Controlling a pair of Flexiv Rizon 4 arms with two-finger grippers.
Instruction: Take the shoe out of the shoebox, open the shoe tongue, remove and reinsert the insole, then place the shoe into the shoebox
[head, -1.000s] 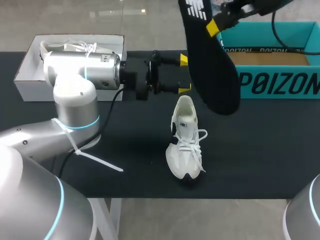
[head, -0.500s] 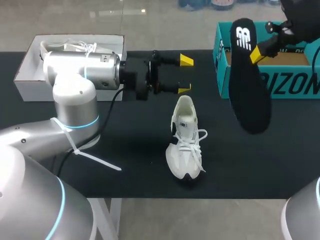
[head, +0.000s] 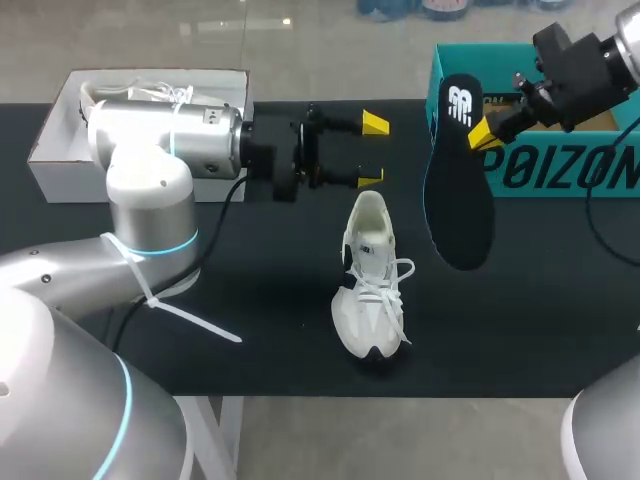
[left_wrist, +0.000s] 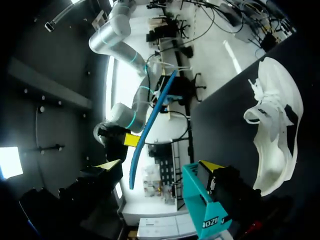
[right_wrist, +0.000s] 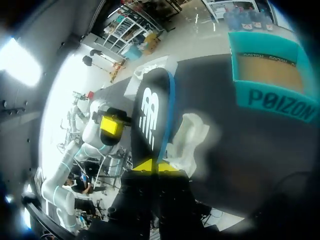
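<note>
A white shoe (head: 372, 275) lies on the black table (head: 250, 300), toe toward the front edge; it also shows in the left wrist view (left_wrist: 275, 125) and the right wrist view (right_wrist: 189, 136). My right gripper (head: 483, 133) is shut on the heel end of a black insole (head: 458, 185), which hangs in the air to the right of the shoe. In the right wrist view the insole (right_wrist: 150, 115) stands up from the closed yellow tips (right_wrist: 157, 166). My left gripper (head: 370, 150) stands open just behind the shoe's heel, holding nothing. The teal shoebox (head: 560, 165) is at the back right.
A white open box (head: 60, 150) holding another white shoe stands at the back left, behind my left arm. The teal shoebox (right_wrist: 280, 102) lies open with a brown floor. A white cable tie (head: 190, 315) sticks out from my left arm over the table.
My right arm carried the insole from high over the shoe out to the right, then back left and lower. The left arm and the shoe stayed still.
</note>
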